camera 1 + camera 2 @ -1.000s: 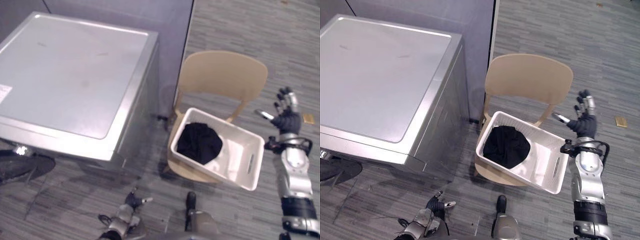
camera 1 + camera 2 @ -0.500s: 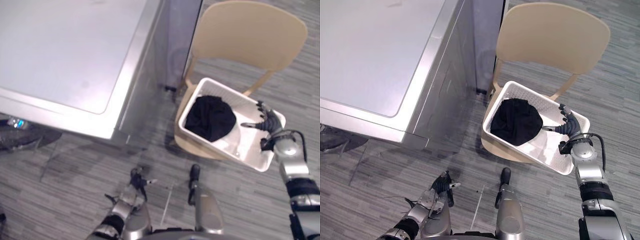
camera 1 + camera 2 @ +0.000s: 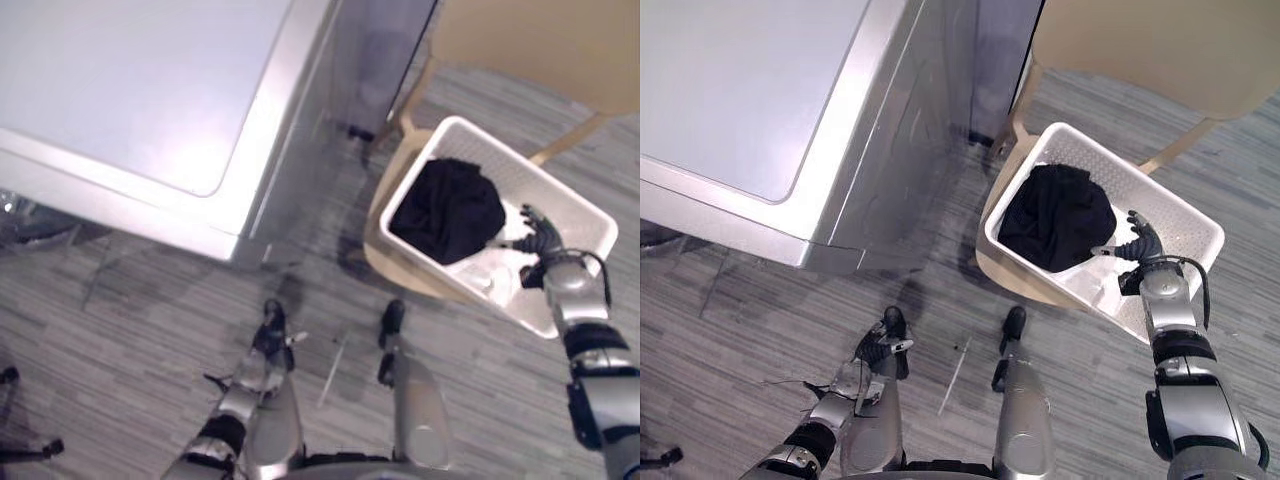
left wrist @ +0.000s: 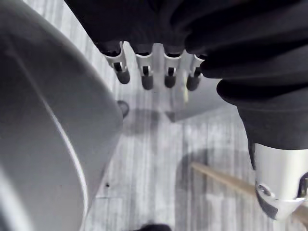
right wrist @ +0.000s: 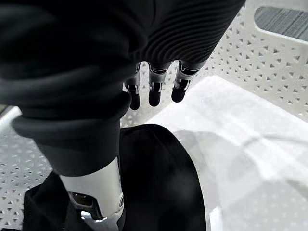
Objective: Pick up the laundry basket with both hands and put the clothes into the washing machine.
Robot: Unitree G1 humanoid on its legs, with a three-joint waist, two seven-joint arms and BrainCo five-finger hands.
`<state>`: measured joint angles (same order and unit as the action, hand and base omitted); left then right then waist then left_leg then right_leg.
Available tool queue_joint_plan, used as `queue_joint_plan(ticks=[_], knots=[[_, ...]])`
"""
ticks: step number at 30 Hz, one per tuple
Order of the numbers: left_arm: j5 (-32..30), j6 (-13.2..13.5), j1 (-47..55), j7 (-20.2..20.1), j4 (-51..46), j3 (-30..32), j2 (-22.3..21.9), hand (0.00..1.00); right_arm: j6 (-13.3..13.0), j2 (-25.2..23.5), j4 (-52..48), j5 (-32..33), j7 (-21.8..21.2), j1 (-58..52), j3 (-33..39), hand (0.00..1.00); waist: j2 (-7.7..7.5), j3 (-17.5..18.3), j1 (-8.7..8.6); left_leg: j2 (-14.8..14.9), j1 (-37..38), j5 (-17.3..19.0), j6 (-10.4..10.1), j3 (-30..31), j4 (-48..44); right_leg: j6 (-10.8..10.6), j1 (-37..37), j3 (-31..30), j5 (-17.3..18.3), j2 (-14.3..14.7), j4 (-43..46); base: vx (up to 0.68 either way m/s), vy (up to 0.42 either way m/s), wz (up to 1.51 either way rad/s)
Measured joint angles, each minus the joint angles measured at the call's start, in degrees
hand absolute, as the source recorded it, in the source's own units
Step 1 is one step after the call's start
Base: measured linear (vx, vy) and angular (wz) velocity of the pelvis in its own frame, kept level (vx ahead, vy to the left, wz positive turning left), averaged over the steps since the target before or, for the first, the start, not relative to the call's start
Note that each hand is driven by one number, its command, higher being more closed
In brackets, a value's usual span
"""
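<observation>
A white perforated laundry basket point(image 3: 545, 175) sits on the seat of a beige chair point(image 3: 1160, 50). A bundle of black clothes point(image 3: 450, 210) fills its left half, with something white lying on its floor point(image 5: 250, 159). My right hand point(image 3: 543, 240) is inside the basket by its right wall, fingers point(image 5: 154, 91) straight and spread just beside the black clothes point(image 5: 159, 183), holding nothing. My left hand point(image 3: 262, 352) hangs low over the floor, well short of the basket, with its fingers point(image 4: 144, 79) relaxed and empty.
The silver washing machine point(image 3: 150, 90) stands to the left of the chair with its flat top closed. A grey partition wall point(image 3: 990, 60) runs behind the washing machine. Striped grey carpet point(image 3: 120, 330) lies between me and the chair.
The camera has tilted down and closer. My right hand has dropped from the basket's right rim to the inside, closer to the black clothes. The left hand still hangs low.
</observation>
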<state>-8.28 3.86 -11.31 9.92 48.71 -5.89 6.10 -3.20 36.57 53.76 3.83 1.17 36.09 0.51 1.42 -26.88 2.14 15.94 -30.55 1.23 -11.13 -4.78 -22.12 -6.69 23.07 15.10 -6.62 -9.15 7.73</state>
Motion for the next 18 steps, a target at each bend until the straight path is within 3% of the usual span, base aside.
queue_joint_plan(ticks=[3, 7, 13, 17, 18], knots=[[1.1, -0.3, -1.2, 0.7, -1.8, 2.8, -0.3, 0.00, 0.1, 0.0, 1.6, 0.0, 0.4, 1.7, -0.9, 0.00, -0.10, -0.3, 1.92, 0.1, -3.9, 0.0, 0.1, 0.9, -1.3, 0.0, 2.9, 0.9, 0.0, -0.2, 1.2, -0.02, 0.007, 0.12], [2.4, -0.2, -1.3, 2.8, -5.6, 6.3, -0.5, 0.00, 0.2, -0.2, 1.2, 0.1, 2.5, 5.3, -1.0, 0.00, -0.27, -0.6, 2.20, 0.4, -10.1, 0.5, 0.9, 1.7, -3.8, 0.0, 7.2, 2.4, 0.1, -0.6, 2.7, -0.04, 0.023, 0.10], [3.7, -0.3, -2.2, 4.8, -10.7, 8.7, -2.4, 0.00, 1.1, -0.2, -3.5, 1.0, 6.3, 8.4, -1.7, 0.00, -0.36, -0.7, 4.11, 1.8, -18.9, 1.3, 2.3, 2.4, -8.6, 0.0, 11.9, 5.1, 0.0, -1.1, 3.6, -0.02, 0.051, 0.09], [4.0, -0.2, -2.5, 5.6, -14.5, 9.3, -2.8, 0.00, 1.1, -0.9, -3.5, 2.9, 8.3, 13.7, -3.9, 0.00, -1.32, -1.3, 5.08, 1.5, -22.1, 1.0, 2.8, 3.1, -9.5, 0.0, 14.4, 6.7, 0.0, -1.8, 4.4, 0.01, 0.040, 0.05], [4.9, -0.2, -2.5, 6.1, -15.1, 10.0, -3.2, 0.00, 1.0, -1.5, -3.5, 2.8, 8.9, 15.0, -3.9, 1.00, -1.39, -1.3, 5.04, 1.5, -22.8, 0.9, 2.9, 3.2, -9.7, 0.0, 14.9, 7.0, 0.0, -1.9, 4.6, 0.00, 0.000, 0.00]])
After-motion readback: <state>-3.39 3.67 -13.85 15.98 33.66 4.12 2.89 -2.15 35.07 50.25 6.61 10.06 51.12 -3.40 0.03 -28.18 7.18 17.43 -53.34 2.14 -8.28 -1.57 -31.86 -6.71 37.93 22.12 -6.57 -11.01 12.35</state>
